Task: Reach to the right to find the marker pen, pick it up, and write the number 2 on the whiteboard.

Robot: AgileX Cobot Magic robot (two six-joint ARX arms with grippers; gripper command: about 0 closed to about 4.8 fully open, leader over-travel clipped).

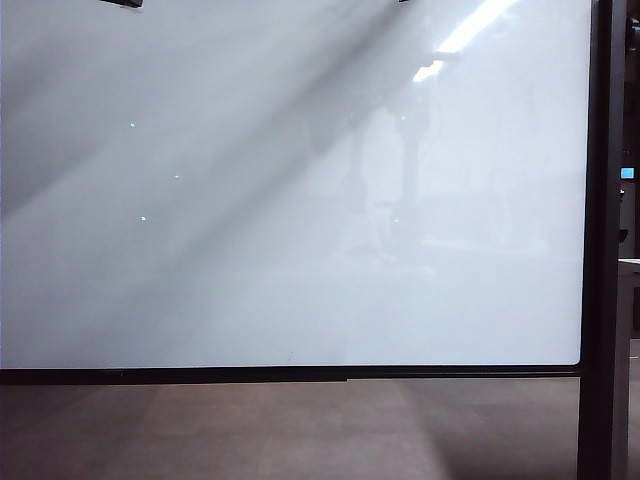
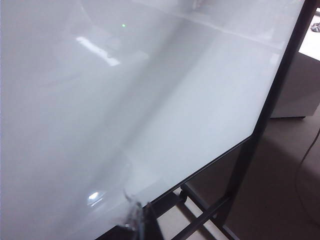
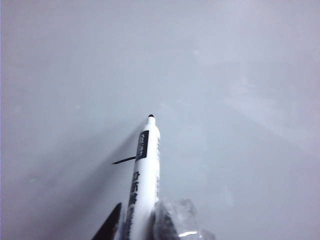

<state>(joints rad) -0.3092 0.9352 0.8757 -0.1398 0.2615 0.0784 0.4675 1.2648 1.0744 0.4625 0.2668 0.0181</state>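
Facing the whiteboard (image 1: 290,200), which fills every view, black post at its right edge. My right gripper (image 3: 137,225) clamps the marker pen (image 3: 144,175), tip near the board beside a short black stroke (image 3: 123,161). Left gripper (image 2: 140,220) well away from the board's lower edge; its opening I cannot tell.

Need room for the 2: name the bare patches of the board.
Whiteboard is bare from bottom edging to right post. In the right wrist view, the right gripper's marker pen crowds one short black stroke.
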